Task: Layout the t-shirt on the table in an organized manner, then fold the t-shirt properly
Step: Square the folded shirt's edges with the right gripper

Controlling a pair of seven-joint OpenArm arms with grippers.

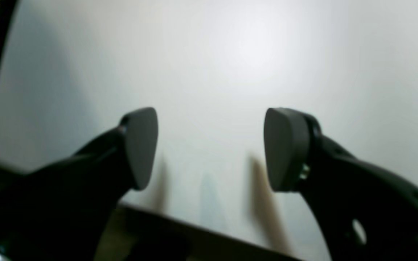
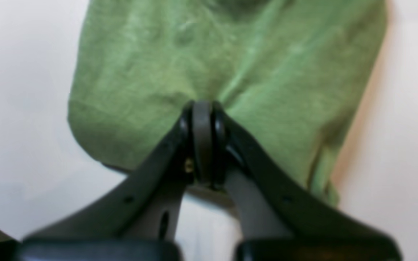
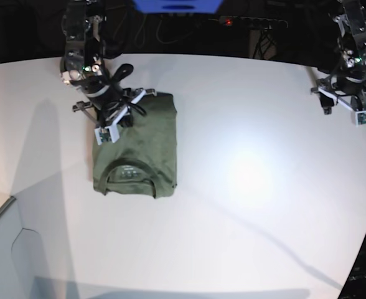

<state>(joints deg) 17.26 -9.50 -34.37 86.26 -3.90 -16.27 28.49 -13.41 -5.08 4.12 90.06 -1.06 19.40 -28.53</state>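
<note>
1. The t-shirt (image 3: 136, 149) lies on the white bench (image 3: 245, 205) at about 10 o'clock in the base view, already gathered into a narrow rectangle with the ribbed collar and its small label facing up at the near end. It sits well apart from the bench edges.

2. The right end effector (image 2: 202, 108) is pressed together at the far end of the shirt, at 12 o'clock from the collar. In its wrist view the pads meet with creases of green cloth below them, but whether there is any fabric between them, and if so how many layers, cannot be told.

3. The left end effector (image 1: 210, 148) is partly open and holds nothing; it hangs over bare bench at about 2 o'clock in the base view, far from the shirt.

4. Handling, as a judgement: the cloth looks soft, light and limp, with no stiffness of its own. It should drape and sag from any single pinch, and stacked layers may slide over each other on the smooth top.

5. Where to take hold: the hem corners or the folded edges look best, since they give a firm ridge of several layers. A pinch in the middle of a panel would likely lift only the top layer and spoil the fold.
</note>
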